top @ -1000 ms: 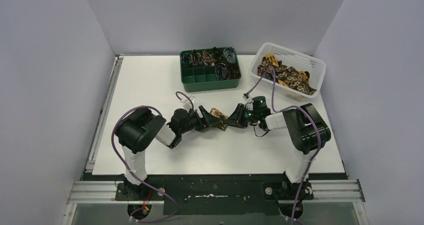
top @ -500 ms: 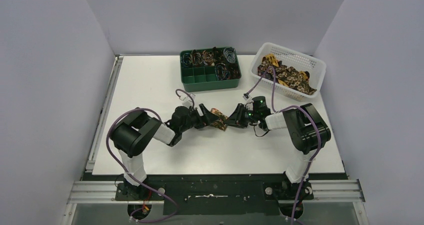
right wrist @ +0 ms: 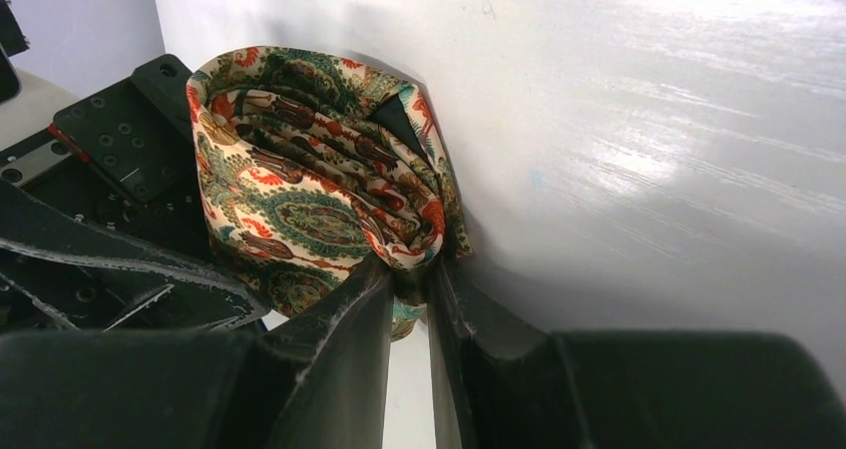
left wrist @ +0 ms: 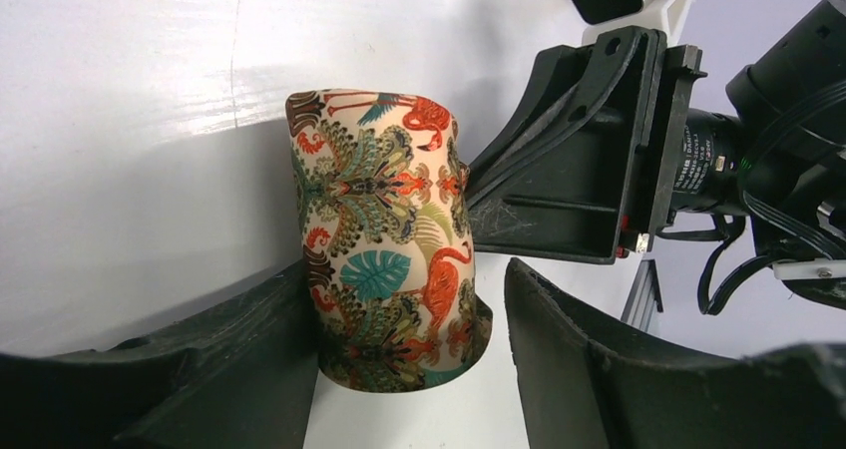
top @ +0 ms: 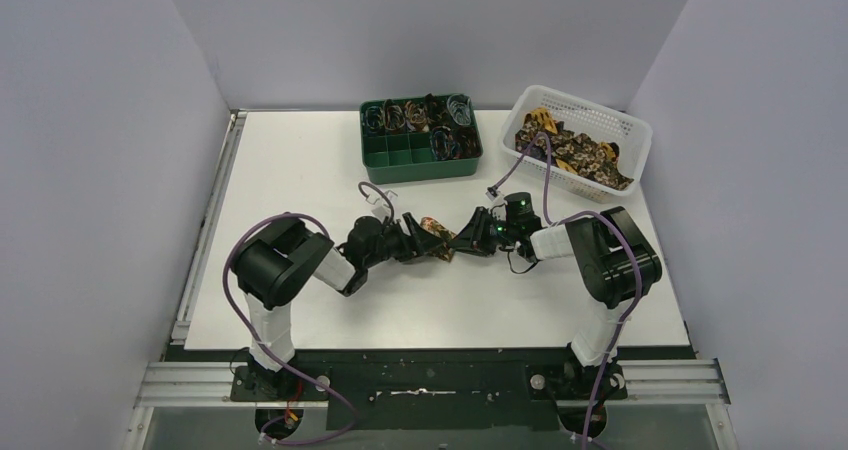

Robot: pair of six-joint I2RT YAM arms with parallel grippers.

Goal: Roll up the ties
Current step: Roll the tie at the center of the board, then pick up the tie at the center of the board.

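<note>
We saw rolled tie (left wrist: 384, 249) on table (top: 300, 170), between arms. Our right gripper (right wrist: 409, 294) pinched its outer layers; left gripper (left wrist: 399, 359) stood apart, straddling it. Risk: shallow pinch might slip, tie unrolling.

On the counter (top: 300, 170), about midway, a coiled tie (top: 433, 233) lies between the two end effectors. The left end effector (top: 418, 240) is on its left and the right end effector (top: 463, 239) on its right, facing each other.

In the left wrist view the coil stands between that end effector's fingers, touching one finger (left wrist: 249, 359) and apart from the other, with the right end effector just behind it. In the right wrist view the fingers (right wrist: 339, 339) pinch the coil's near edge.

At the rear centre sits a divided tray (top: 420, 167). Its back compartments hold rolled ties (top: 415, 116) and wire loops (top: 458, 106). To the tray's right, in the rear right corner, a basket (top: 640, 142) holds loose ties (top: 578, 153).
</note>
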